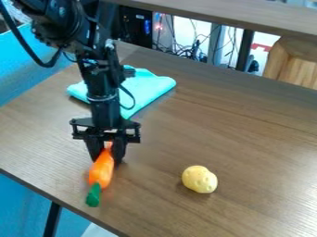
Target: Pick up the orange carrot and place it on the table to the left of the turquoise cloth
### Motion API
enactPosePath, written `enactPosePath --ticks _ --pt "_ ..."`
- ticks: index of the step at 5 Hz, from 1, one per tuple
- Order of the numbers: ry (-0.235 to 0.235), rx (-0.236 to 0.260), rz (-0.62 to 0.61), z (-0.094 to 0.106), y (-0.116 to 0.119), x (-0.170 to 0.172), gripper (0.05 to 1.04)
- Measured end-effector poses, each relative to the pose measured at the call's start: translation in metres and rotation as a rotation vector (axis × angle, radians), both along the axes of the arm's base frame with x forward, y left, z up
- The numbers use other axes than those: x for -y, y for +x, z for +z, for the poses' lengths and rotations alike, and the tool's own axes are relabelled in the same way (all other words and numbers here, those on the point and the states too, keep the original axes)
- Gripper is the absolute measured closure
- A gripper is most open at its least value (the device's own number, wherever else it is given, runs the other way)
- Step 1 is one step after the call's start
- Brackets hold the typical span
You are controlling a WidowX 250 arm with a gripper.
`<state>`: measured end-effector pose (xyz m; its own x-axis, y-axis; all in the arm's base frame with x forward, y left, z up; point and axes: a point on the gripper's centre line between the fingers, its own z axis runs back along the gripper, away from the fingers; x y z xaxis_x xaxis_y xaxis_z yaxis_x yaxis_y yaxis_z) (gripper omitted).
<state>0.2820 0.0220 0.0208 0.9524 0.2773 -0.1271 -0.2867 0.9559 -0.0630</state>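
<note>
Green tuft toward me, the toy carrot (pixel 101 170) is the thing closest to where I'm standing, near the long front edge of the worktop (pixel 248 134). Its orange body runs back and slightly to my right from that tuft, narrowing until it goes in between the fingers of the end effector (pixel 107 159). So the carrot's long axis carries on out from the grip toward me, tilted a little to my left, with the slim end caught and the fatter half and the green sticking out past the fingertips. The fingers are only partly apart, one on each side of the narrow part, and I'd say they have hold of it. Whether the carrot's underside touches the wood or hangs just above it, I can't tell from here.

The arm (pixel 99 88) comes down from the upper left, the only one at work. Over to my right of the carrot, well apart from it, sits a yellow toy potato (pixel 199 179), somewhat nearer me than the fingertips. Behind the arm, on the far side from the carrot, a turquoise cloth (pixel 151 88) lies flat.
</note>
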Motion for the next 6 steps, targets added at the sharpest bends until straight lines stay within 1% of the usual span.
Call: enactPosePath --ticks 1,2,3,4,5,6 --pt "0.021 0.049 -0.121 0.032 -0.003 -0.004 0.622" --pt "0.033 0.080 -0.179 0.058 -0.012 -0.005 0.622" --pt "0.048 0.059 -0.197 0.071 -0.027 -0.017 0.622" --pt "0.082 0.025 -0.151 0.076 -0.047 -0.043 0.622" --pt "0.107 -0.007 -0.129 0.077 -0.060 -0.073 0.621" --pt "0.137 -0.001 -0.101 0.078 -0.057 -0.096 0.622"
